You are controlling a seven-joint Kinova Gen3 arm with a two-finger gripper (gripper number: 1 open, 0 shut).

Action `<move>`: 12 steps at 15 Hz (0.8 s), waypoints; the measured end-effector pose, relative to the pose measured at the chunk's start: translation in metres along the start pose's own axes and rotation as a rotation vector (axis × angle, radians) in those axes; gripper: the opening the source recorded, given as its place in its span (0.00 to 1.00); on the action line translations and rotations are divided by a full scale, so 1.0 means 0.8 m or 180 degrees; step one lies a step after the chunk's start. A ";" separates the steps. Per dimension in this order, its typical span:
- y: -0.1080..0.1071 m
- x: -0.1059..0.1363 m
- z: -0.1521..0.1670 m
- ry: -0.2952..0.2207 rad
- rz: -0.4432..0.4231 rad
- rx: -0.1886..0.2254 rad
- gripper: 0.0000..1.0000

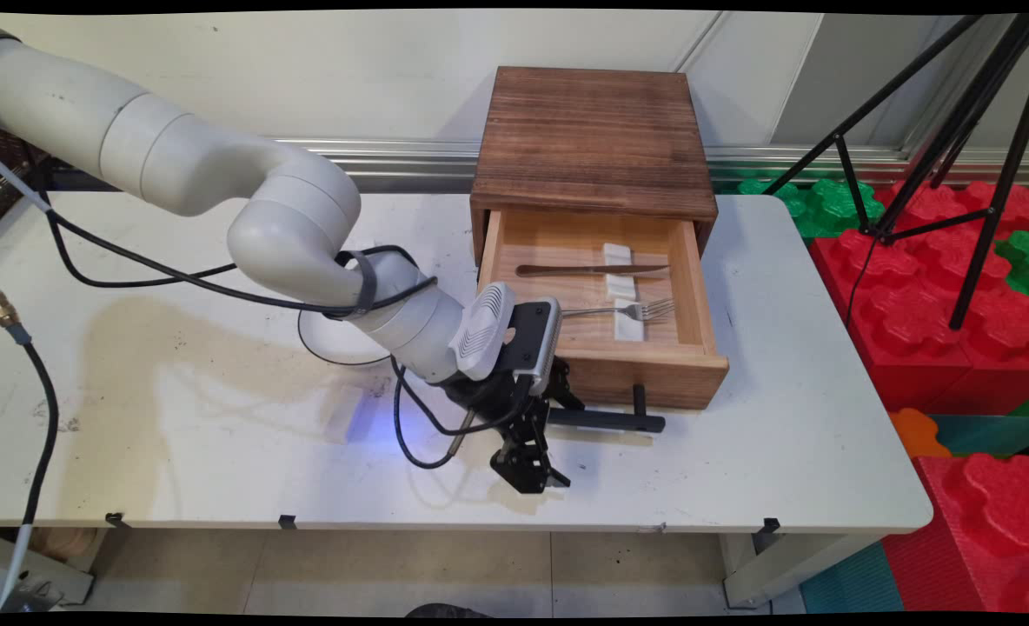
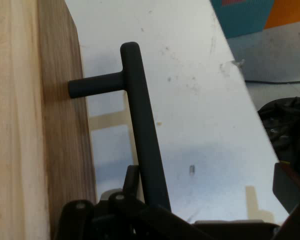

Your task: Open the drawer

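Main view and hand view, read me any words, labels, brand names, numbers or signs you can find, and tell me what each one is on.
No readable text in either view.
The arm's white links show no lettering from this side.
The wooden drawer box, its open drawer and black handle carry no label.
The knife and fork show no marks that can be read.
The white table bears stains only.

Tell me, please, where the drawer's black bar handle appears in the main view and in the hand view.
Main view: the black bar handle lies level below the open drawer's front, just right of the gripper.
Hand view: the handle runs nearly upright through the middle, its post reaching left.
Shared landmark: the drawer's wooden front, which carries the handle in both views.
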 end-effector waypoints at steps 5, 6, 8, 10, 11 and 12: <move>0.011 0.003 -0.002 0.0017 -0.0021 -0.0022 1.00; 0.013 0.004 -0.002 0.0022 -0.0031 -0.0027 1.00; 0.018 0.004 -0.003 0.0029 -0.0053 -0.0038 1.00; 0.022 0.004 -0.004 0.0032 -0.0078 -0.0048 1.00; 0.023 0.005 -0.004 0.0034 -0.0092 -0.0052 1.00; 0.025 0.004 -0.005 0.0035 -0.0108 -0.0056 1.00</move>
